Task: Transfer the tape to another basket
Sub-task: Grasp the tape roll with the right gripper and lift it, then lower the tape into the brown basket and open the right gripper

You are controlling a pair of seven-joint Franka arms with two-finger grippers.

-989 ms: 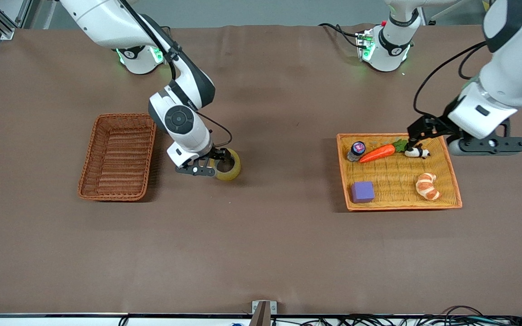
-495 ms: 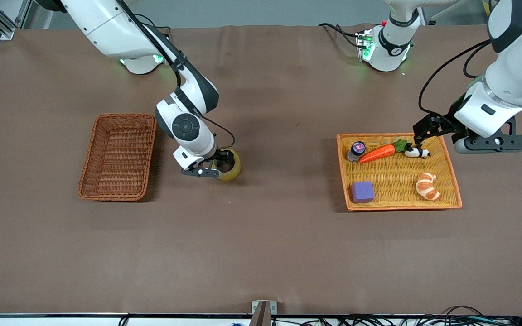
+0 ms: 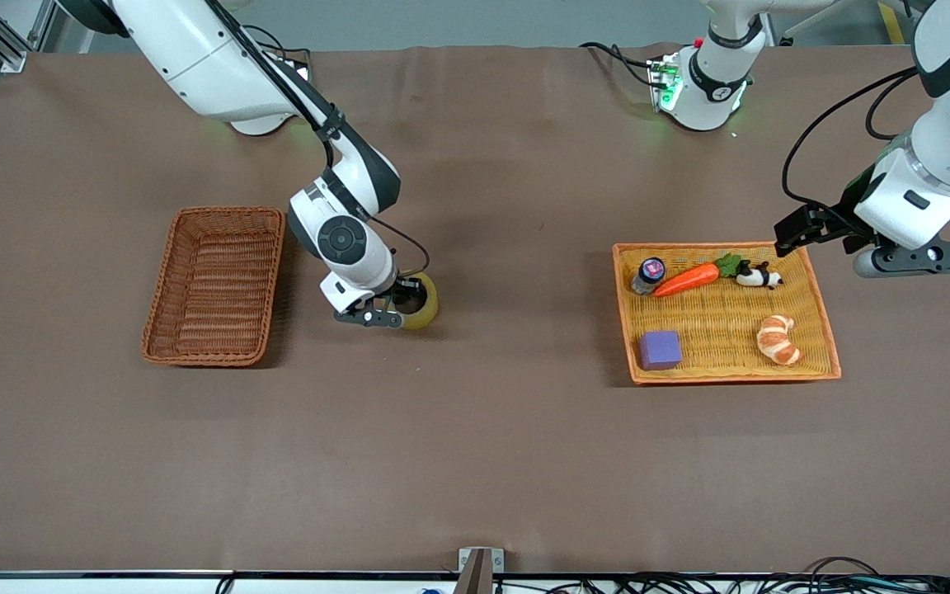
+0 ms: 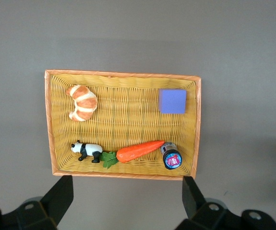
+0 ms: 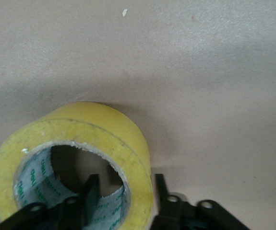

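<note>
The tape [image 3: 420, 302], a yellowish roll, rests on the brown table between the two baskets, outside both. My right gripper [image 3: 392, 312] is down at it and closing. In the right wrist view one finger [image 5: 90, 188] is inside the ring of the tape [image 5: 104, 129] and the other stands just outside its wall, so the gripper [image 5: 126, 186] straddles that wall. The dark reddish-brown basket [image 3: 228, 211] is empty, toward the right arm's end. My left gripper [image 3: 790, 229] is open and empty in the air over the farther edge of the orange basket [image 3: 731, 378].
The orange basket [image 4: 123, 74] holds a purple cube [image 3: 660, 349], a croissant [image 3: 778, 339], a carrot [image 3: 687, 280], a panda toy [image 3: 759, 277] and a small bottle [image 3: 650, 273]. The left gripper [image 4: 126, 206] shows wide open in its wrist view.
My right gripper has shifted slightly and settled lower around the tape's wall. My left gripper has drawn away from the panda toy toward the left arm's end.
</note>
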